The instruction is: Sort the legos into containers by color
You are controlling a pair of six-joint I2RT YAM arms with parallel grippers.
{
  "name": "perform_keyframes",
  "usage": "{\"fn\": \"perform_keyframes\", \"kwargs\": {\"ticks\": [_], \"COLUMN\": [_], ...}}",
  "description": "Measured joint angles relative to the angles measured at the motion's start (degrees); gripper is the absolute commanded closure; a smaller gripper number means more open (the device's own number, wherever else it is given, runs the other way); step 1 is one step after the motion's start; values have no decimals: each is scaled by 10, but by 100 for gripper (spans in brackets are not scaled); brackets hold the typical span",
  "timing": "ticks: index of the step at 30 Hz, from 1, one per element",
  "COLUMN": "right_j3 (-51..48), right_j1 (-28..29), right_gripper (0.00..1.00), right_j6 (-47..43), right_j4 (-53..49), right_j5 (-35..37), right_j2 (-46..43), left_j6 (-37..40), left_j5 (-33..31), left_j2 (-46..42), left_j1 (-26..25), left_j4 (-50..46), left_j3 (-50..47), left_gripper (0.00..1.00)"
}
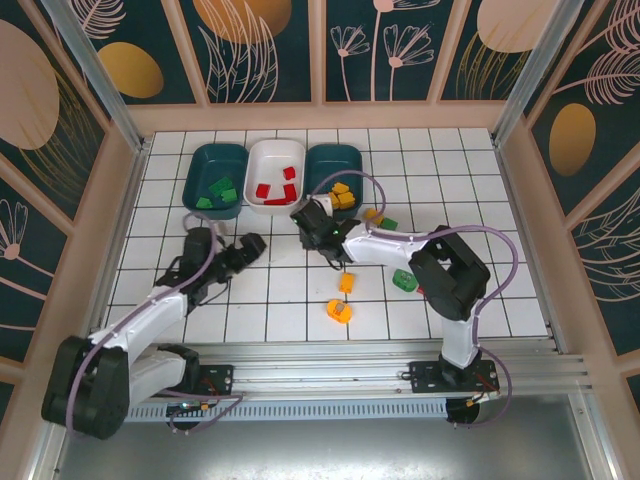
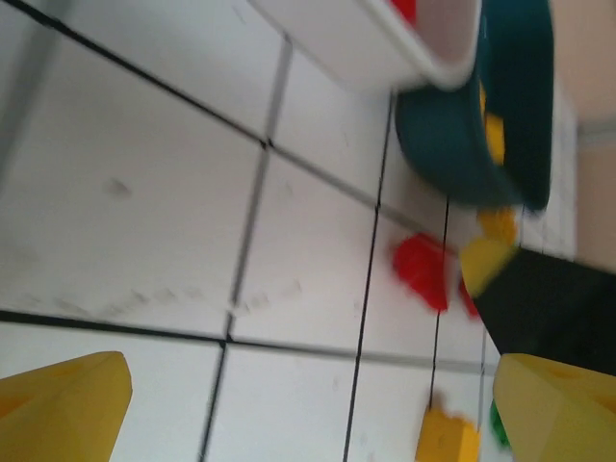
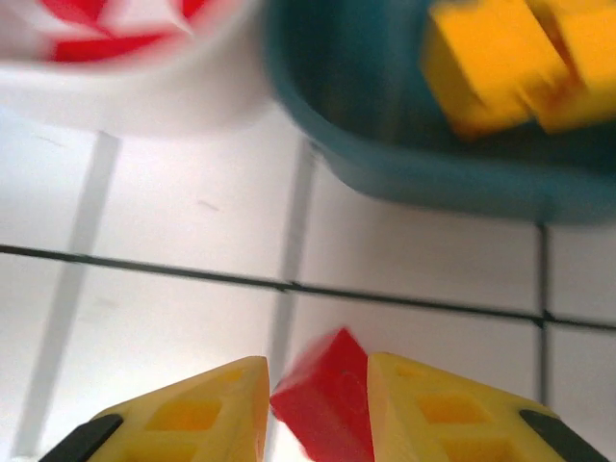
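The right gripper [image 3: 318, 375] is narrowed onto a small red plastic brick [image 3: 325, 404]. Its yellow fingers [image 3: 202, 414] press both sides of the brick low over the white tiled table [image 3: 173, 202], just before the shallow white plastic tub [image 3: 135, 101] of red bricks and the dark teal plastic tub [image 3: 414, 168] of yellow-orange bricks [image 3: 500, 63]. That arm reaches forward and left with its elbow bent, while the left gripper [image 1: 250, 243] hangs wide and empty nearby, below the other dark teal tub [image 1: 215, 160] holding green bricks [image 1: 220, 192]. Loose orange bricks [image 1: 346, 283] and a loose green brick [image 1: 404, 281] lie nearer the bases.
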Motion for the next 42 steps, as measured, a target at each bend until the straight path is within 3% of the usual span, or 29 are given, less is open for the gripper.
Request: {"fn": "perform_keyframes", "kwargs": {"ticks": [3, 6, 13, 18, 33, 42], "right_j3": [75, 143, 170, 126, 148, 145], "right_j1": [3, 3, 0, -2, -1, -1], "right_gripper": [67, 67, 33, 27, 42, 73], "right_j6": [-10, -19, -30, -7, 125, 135], "right_j4": [17, 28, 9, -7, -49, -45], "right_j5": [-18, -28, -31, -44, -57, -64], "right_j2": [29, 68, 104, 103, 163, 167], "left_j6": [-14, -16, -16, -16, -10, -9], "left_j5": [0, 4, 18, 33, 45, 45], "left_j2": [-35, -58, -66, -55, -55, -56], "left_j1": [52, 57, 57, 57, 57, 57], "left_j4": [-9, -21, -35, -34, -32, -32], "left_j3": [-12, -12, -20, -36, -42, -43], "left_gripper": [2, 1, 1, 1, 1, 1]}}
